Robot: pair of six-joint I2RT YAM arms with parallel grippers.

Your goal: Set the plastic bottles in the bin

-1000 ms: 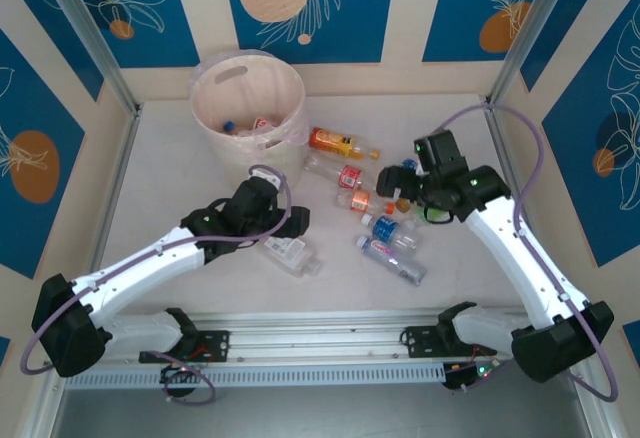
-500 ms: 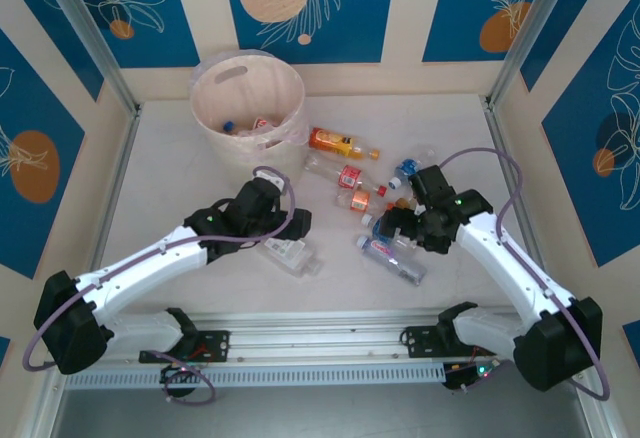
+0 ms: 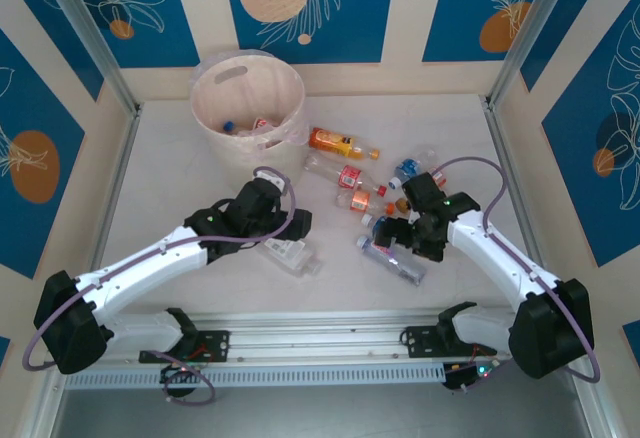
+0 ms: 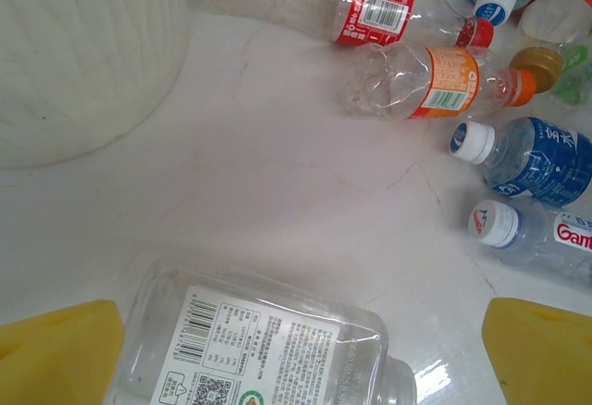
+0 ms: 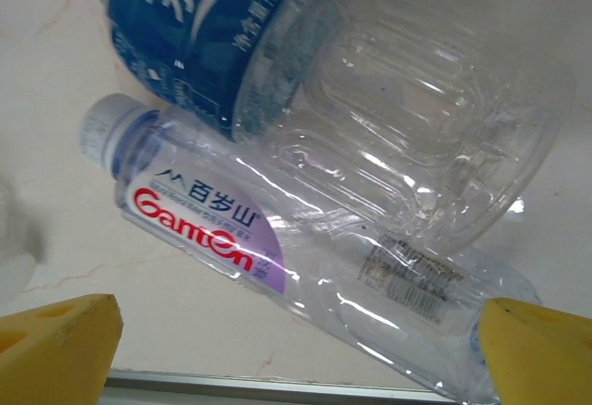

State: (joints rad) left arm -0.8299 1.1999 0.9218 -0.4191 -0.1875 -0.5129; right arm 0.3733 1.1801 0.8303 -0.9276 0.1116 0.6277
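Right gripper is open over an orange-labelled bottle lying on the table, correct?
No. The bottle under the open right gripper is the Ganten bottle with a white and purple label, not orange; the right wrist view shows it lying on the table.

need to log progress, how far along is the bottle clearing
Done: a few bottles lie in the bin. In hand: nothing gripped; the left gripper is open over the white-labelled bottle, the right gripper open over the purple-labelled bottle. Left: those two plus several more bottles on the table, including the orange bottle.
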